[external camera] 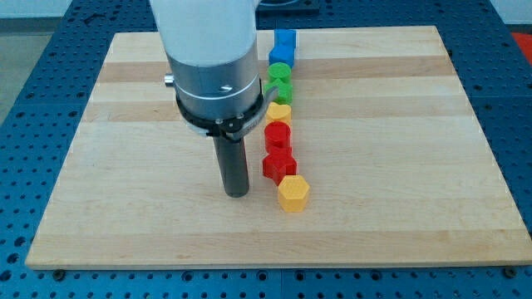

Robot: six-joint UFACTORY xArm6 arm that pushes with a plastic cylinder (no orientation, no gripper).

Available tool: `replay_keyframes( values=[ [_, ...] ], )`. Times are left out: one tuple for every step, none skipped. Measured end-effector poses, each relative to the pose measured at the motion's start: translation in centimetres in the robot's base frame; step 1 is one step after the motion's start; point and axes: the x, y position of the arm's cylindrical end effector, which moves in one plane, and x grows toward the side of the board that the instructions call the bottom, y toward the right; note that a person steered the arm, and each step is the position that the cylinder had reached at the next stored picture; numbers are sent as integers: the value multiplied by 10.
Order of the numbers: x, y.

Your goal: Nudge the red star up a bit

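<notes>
Blue perforated metal surrounds a pale wooden bench (399,208), whose four edges all lie inside the view. Eight blocks show on it, strung in one crooked column that runs from the top edge down toward the middle. Counted from the top: two blue blocks, the upper blue block (285,39) and the lower blue block (282,56), touching; two green ones, the upper green block (280,75) and the lower green block (281,90), partly hidden by the arm; a yellow block (278,112); a red cylinder (278,135); the red star (279,164); and last a yellow hexagon (293,193). That makes two blue, two green, two yellow, two red, eight in all.

The red star sits near the bench's centre, touching the red cylinder above it and the yellow hexagon at its lower right.

No end effector is fitted, so nothing is grasped or released; the arm ends in a dark rod. My tip (237,193) rests on the bench just left of the red star, level with the yellow hexagon, a small gap apart.

Wide bare wood lies toward the left, right and bottom edges.
</notes>
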Motion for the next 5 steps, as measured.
replay_keyframes(
  values=[
    [-6,15],
    [-12,19],
    [-16,20],
    [-17,20],
    [-12,13]
  ],
)
